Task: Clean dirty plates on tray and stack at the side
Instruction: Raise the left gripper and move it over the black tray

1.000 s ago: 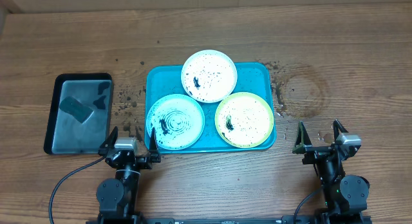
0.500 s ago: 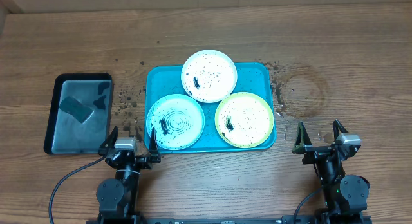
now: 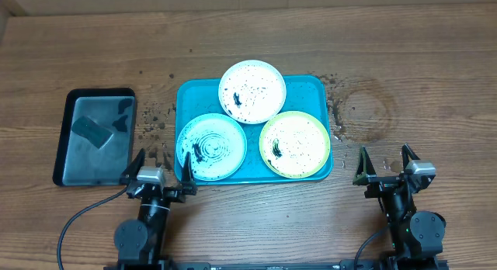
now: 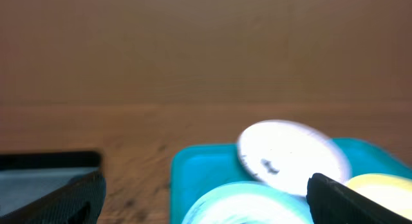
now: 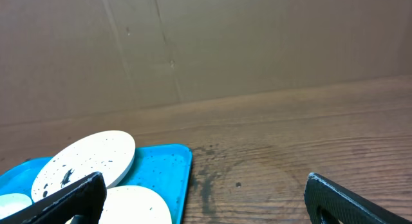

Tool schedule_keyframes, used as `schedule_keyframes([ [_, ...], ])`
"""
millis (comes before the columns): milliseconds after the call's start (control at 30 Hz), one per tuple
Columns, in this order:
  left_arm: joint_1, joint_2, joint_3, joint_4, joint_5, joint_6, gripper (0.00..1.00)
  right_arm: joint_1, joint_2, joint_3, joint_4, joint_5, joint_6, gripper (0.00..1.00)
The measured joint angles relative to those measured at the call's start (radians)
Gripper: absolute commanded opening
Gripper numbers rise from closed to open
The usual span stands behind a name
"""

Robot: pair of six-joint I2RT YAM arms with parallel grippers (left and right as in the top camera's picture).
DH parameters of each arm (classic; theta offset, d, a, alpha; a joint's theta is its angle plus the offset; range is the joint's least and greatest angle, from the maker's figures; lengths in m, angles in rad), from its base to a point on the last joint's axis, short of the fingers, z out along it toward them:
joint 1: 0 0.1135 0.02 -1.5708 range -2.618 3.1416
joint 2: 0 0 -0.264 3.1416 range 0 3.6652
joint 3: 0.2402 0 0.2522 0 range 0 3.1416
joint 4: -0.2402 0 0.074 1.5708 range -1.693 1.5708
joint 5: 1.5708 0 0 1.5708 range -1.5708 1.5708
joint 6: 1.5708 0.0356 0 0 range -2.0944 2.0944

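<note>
The teal-blue tray [image 3: 314, 90] lies mid-table and carries three speckled plates: white-rimmed [image 3: 251, 91] at the back, light teal [image 3: 211, 147] front left, lime green [image 3: 294, 144] front right. My left gripper [image 3: 162, 157] stands open just off the tray's front left corner, with nothing between its fingers. In the blurred left wrist view the left gripper [image 4: 206, 180] faces the teal plate [image 4: 238, 201] and the white plate [image 4: 293, 153]. My right gripper [image 3: 384, 152] is open and empty, right of the tray. The right wrist view has the right gripper [image 5: 206, 182] over bare wood, beside the tray [image 5: 161, 163].
A black-rimmed grey tray [image 3: 65, 157] sits at the left with a dark sponge [image 3: 92, 131] in it. Dark crumbs [image 3: 151, 119] are scattered between the two trays. A ring-shaped stain [image 3: 361, 107] marks the wood right of the tray. A cardboard wall [image 5: 257, 44] closes the back.
My left gripper has risen slightly. The right arm and the plates have not moved.
</note>
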Motion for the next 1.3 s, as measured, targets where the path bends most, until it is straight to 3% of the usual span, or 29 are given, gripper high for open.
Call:
schedule_keyframes([
  [333, 0.0, -0.001, 0.0, 0.372, 0.357, -0.14, 1.0, 0.0, 0.0, 0.0, 0.0, 0.0, 0.0, 1.0],
  [500, 0.0, -0.002, 0.0, 0.4, 0.408, -0.135, 1.0, 0.0, 0.0, 0.0, 0.0, 0.0, 0.0, 1.0],
  [667, 0.0, -0.001, 0.051, 0.229, 0.422, -0.087, 1.0, 0.0, 0.0, 0.0, 0.0, 0.0, 0.0, 1.0],
  [900, 0.0, 0.087, 0.28, -0.032, 0.394, 0.029, 1.0, 0.0, 0.0, 0.0, 0.0, 0.0, 0.0, 1.0],
  [1300, 0.0, 0.505, 0.659, -0.379, 0.313, 0.084, 1.0, -0.001, 0.0, 0.0, -0.001, 0.0, 0.0, 1.0],
])
